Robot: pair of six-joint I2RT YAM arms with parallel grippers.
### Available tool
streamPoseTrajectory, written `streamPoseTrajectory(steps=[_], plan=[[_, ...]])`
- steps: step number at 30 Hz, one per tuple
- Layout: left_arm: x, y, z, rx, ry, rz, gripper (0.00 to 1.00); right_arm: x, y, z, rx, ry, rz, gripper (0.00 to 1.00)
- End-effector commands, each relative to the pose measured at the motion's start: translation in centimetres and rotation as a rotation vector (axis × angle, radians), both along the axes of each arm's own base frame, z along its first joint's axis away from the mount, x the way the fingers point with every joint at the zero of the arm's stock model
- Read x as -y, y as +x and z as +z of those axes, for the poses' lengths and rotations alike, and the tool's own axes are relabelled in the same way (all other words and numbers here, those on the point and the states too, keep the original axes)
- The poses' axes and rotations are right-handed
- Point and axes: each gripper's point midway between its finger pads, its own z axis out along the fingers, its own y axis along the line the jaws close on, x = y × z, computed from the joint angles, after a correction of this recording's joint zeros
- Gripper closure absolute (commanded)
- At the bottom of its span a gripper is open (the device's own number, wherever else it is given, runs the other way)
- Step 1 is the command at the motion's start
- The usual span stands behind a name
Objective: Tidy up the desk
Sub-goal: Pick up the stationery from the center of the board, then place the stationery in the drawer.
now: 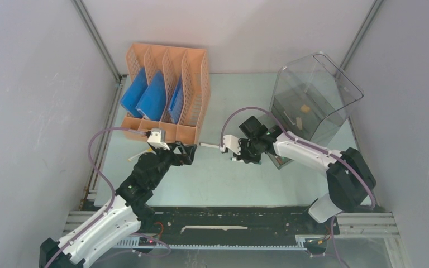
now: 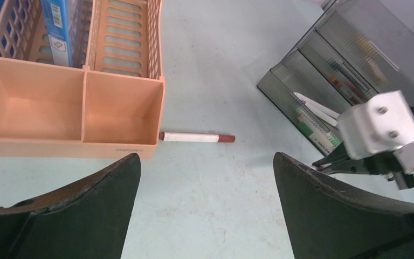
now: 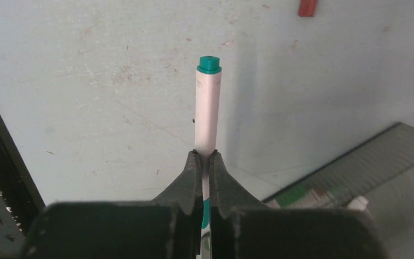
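Lighting is bright and diffuse. The desk [image 1: 229, 184] carries only soft, faint shadows. The clear box [image 1: 313, 95] shows mild reflections. In the right wrist view, the pen [image 3: 207, 113] casts a blurred shadow rightward.

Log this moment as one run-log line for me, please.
left tool: open, above desk | right tool: shut on green pen | red pen: on desk by rack

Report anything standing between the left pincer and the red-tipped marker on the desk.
Nothing visible does. Only bare desk separates the open left pincer from the marker by the orange rack's corner.
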Motion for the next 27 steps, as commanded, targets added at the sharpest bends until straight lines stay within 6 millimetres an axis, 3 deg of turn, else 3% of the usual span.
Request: streamPoseTrajectory(steps=[1, 7, 12, 19, 27], plan=[[0.7, 0.3, 1.0, 0.028, -0.052, -0.018, 0.0, 0.2, 1.6, 3.9, 0.075, 0.083, -0.096, 1.0], [1.2, 0.4, 0.6, 0.017, -0.055, -0.034, 0.0, 2.5, 4.0, 6.4, 0.149, 0.126, -0.24, 1.0], [1.7, 0.7, 0.3, 0.001, -0.058, -0.049, 0.0, 5.2, 6.5, 6.8, 0.226, 0.097, -0.387, 1.0], [2.8, 0.9, 0.0, -0.026, -0.053, -0.089, 0.0, 8.6, 8.8, 6.2, 0.293, 0.031, -0.543, 1.0], [4.8, 1.2, -0.3, -0.058, -0.015, -0.177, 0.0, 11.2, 9.6, 4.3, 0.266, -0.048, -0.626, 0.93]])
